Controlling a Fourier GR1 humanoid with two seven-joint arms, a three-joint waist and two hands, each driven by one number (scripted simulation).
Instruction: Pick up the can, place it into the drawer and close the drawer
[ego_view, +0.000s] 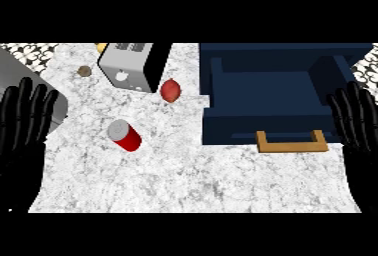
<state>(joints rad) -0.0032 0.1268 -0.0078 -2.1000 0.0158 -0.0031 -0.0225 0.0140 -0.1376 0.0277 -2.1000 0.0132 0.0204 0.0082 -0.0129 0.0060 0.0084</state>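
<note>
**Waiting at the start — can untouched, drawer open**

Nothing of the task looks done yet. The red can (125, 135) stands upright on the marble counter (192, 180), left of the open blue drawer (277, 100) and well apart from both hands. The left hand (26, 120) and right hand (356, 117) rest at the view's edges, fingers straight, holding nothing. Picking, placing and pushing the wooden handle (291, 142) shut — all remain.
</note>
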